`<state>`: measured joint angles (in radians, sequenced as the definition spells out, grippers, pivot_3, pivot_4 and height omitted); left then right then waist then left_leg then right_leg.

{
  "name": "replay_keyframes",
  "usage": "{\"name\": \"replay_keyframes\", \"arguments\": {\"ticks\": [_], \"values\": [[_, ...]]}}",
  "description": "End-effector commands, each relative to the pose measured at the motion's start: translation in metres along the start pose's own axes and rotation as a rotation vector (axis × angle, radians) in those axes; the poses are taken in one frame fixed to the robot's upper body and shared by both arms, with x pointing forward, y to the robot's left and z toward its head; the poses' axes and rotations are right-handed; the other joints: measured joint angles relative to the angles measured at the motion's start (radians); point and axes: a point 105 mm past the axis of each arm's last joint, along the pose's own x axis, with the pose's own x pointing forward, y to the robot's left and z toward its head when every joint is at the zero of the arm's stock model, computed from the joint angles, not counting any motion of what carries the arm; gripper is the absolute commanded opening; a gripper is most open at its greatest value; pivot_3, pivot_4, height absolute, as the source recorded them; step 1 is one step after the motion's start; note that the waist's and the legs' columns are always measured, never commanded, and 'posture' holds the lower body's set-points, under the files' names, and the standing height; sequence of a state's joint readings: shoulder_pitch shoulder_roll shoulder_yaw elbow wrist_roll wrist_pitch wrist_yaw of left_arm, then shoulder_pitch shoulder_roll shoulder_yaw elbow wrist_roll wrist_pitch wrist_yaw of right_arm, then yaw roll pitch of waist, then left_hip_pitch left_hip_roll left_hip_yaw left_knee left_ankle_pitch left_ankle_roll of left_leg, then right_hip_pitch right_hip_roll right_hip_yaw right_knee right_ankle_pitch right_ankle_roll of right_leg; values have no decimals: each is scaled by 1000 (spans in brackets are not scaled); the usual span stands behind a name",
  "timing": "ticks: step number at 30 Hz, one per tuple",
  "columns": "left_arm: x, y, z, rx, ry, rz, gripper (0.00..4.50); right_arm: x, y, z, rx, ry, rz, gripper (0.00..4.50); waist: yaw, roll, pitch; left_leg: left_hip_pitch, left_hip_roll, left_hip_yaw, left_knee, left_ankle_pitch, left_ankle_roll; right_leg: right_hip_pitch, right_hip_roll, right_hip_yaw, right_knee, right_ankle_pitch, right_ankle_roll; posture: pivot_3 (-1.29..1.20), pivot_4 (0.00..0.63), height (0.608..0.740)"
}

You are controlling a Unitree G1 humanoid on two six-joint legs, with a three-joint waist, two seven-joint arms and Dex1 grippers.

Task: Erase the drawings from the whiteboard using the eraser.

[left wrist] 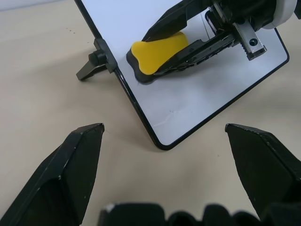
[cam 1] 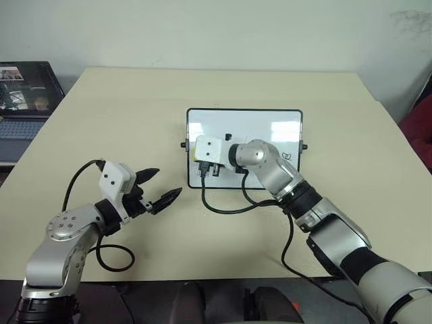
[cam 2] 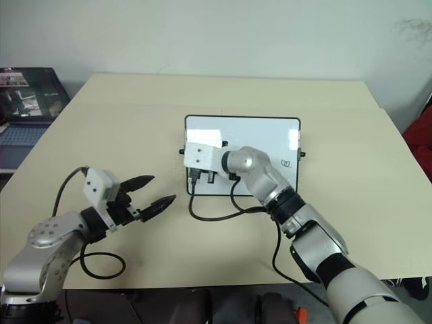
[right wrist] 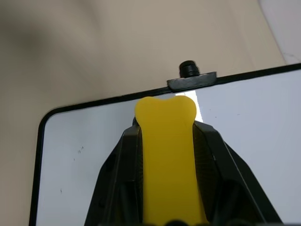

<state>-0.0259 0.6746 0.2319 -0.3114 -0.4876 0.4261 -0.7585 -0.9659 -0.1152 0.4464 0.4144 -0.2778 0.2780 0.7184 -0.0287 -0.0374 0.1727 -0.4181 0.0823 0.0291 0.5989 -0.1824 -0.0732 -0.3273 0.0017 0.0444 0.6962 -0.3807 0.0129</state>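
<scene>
Left wrist view shows the right pincer (left wrist: 188, 47) clamped on the eraser (left wrist: 157, 55), one black finger on each long side of the yellow block, whose black underside rests flat against the whiteboard (left wrist: 197, 99). The eraser sticks out ahead of the fingertips and lies near the board's edge on the robot's left side, close to the small black knob (left wrist: 96, 57) on that edge. In the right wrist view the yellow block (right wrist: 167, 160) runs straight out between the two fingers, its rounded tip just short of the black frame and of the knob (right wrist: 189, 69) beyond it; a few tiny dark specks (right wrist: 80, 149) mark the white surface beside the fingers. From the head view the whiteboard (cam 1: 270, 128) stands propped at a tilt on the bench (cam 1: 135, 115), and the right pincer (cam 1: 201, 165) rests over the board's left part. On the far side of that arm from the pincer, near the board's right edge, a tiny heart-like drawing (cam 1: 287, 156) shows on the white surface; a small black part of the right pincer sits just above the wrist. The left pincer (cam 1: 162, 187) hovers over bare bench, its two fingers spread apart and holding nothing, pointing toward the board's lower left corner but well apart from it and from the eraser. A laptop (cam 1: 23, 101) stands off the bench's left edge.
</scene>
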Motion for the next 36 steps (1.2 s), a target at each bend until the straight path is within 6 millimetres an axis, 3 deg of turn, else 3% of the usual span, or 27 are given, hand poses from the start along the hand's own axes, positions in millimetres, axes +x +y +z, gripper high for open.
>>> {"name": "replay_keyframes", "arguments": {"ticks": [1, 3, 5, 9, 15, 23, 36], "values": [[2, -3, 12, 35, -42, -24, 4500, -38, -28, 29, 121, -156, -101, 1125, 1, 0, 0, -2, 1, 0, 0, 0, 0, -1, -1, 0, 0, 0, 0, 0, 150, 740], [3, -3, 13, 38, -43, -29, 4500, -66, -24, 42, 188, -270, -101, 1123, 1, 0, 0, -8, 0, 1, 0, 0, 0, -8, -1, 0, 0, 0, 0, 0, 150, 740], [4, -4, 14, 39, -49, -32, 4500, -90, -18, 42, 247, -318, -117, 1123, 1, 0, 0, -12, 0, 1, 0, 0, 0, -10, -1, -1, -2, 0, 0, 0, 150, 740], [7, -5, 20, 48, -74, -34, 4500, -131, -7, 23, 337, -326, -253, 1123, 0, 0, 0, -13, -1, 1, -3, 0, 0, -10, 1, -1, -9, 0, 0, 0, 150, 740], [12, -11, 22, 34, -101, -37, 4500, -165, 21, -13, 433, -264, -451, 1123, -3, -1, 0, -13, -2, 2, -4, 0, 0, -9, 1, 0, -10, 0, 0, 0, 150, 740], [16, -18, 28, 30, -113, -96, 4500, -191, 49, -43, 438, -170, -572, 1123, -3, -1, 0, -12, -2, 2, -3, 0, 0, -9, 5, 0, -9, 0, 0, 0, 150, 740], [16, -19, 34, 28, -136, -95, 4500, -193, 59, -49, 434, -212, -607, 1123, -2, -1, 0, -12, -2, 3, -2, 0, 0, -8, 6, 0, -8, 0, 1, 0, 150, 740]]}}
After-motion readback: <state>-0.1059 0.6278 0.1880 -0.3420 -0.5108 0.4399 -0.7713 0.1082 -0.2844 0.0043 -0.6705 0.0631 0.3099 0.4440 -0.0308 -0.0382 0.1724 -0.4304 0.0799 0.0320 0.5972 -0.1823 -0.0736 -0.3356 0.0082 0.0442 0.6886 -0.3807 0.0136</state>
